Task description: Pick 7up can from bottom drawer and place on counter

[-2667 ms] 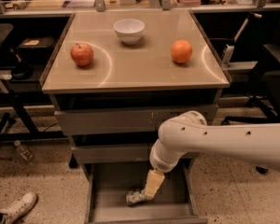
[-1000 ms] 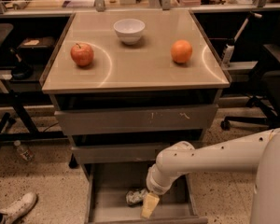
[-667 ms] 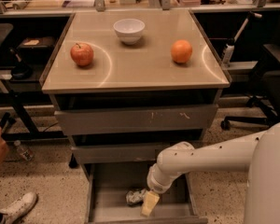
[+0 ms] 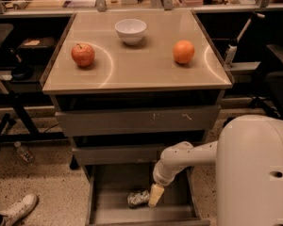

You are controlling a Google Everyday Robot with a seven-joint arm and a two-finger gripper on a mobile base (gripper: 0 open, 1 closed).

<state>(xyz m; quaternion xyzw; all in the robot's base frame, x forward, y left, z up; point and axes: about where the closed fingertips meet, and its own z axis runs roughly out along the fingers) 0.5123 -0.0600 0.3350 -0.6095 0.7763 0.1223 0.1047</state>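
While the pincer (image 4: 155, 195) was held low in the drawer (image 4: 114, 185), its grip state not discernible, the can (image 4: 138, 198) was seen just beside it at nine o'clock. The can could be nudged aside by an off-centre closure.

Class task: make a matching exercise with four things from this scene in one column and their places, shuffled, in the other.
1 apple
2 bowl
3 orange
4 gripper

A counter, picture right
B bottom drawer, beside 7up can
C counter, picture left
D counter, back middle

Pairs: 1-C, 2-D, 3-A, 4-B
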